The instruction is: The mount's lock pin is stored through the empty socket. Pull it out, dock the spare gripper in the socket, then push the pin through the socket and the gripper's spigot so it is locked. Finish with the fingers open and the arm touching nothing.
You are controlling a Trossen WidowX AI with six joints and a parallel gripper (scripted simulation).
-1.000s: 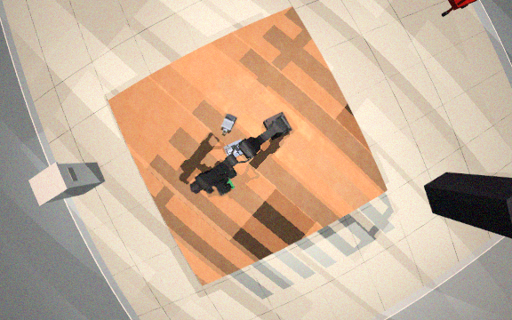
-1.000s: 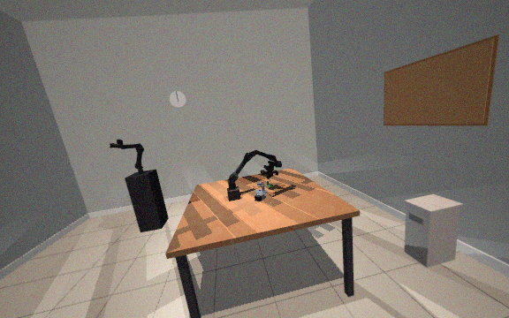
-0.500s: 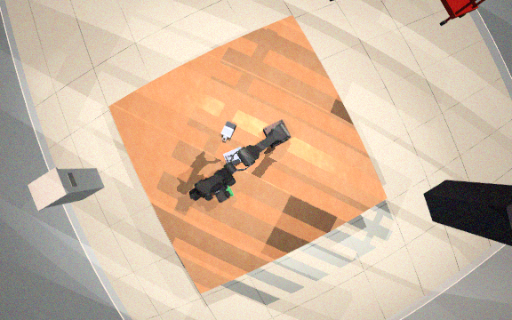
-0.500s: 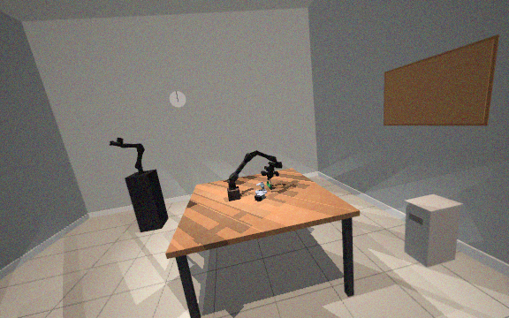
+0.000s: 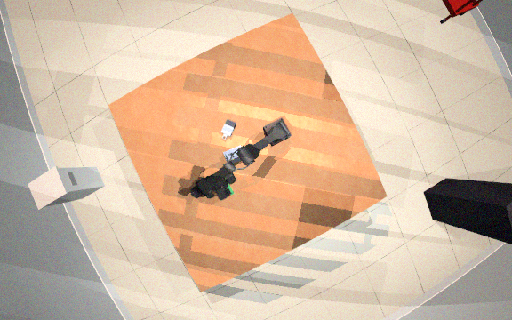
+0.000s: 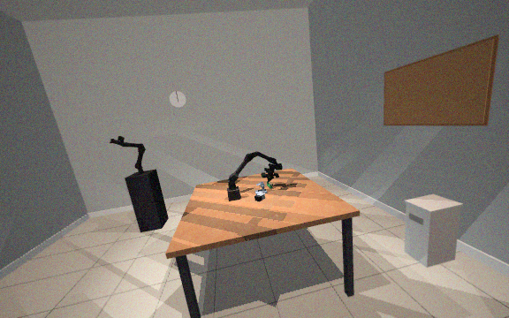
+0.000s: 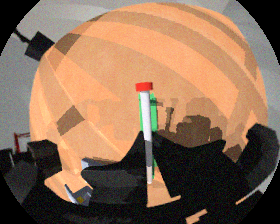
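My gripper (image 5: pixel 224 189) (image 6: pixel 269 180) (image 7: pixel 144 132) is shut on the lock pin (image 5: pixel 230 191) (image 7: pixel 147 132). The pin is a thin silver and green rod with a red head, and in the wrist view it sticks out beyond the fingers above the bare table. The spare gripper (image 5: pixel 228 128), a small white and grey piece, lies on the table left of the arm's base. A pale piece that looks like the mount (image 5: pixel 232 151) (image 6: pixel 258 192) sits partly under the arm's elbow. A small white piece (image 7: pixel 78 193) shows at the lower left of the wrist view; I cannot tell which of the two it is.
The arm's base (image 5: pixel 277 130) (image 6: pixel 233 194) stands near the middle of the wooden table (image 5: pixel 283 209) (image 6: pixel 246 225). On the floor stand a white box (image 5: pixel 62 184) (image 6: pixel 431 227) and a black pedestal (image 5: pixel 483 209) (image 6: pixel 146 205), which carries a second arm.
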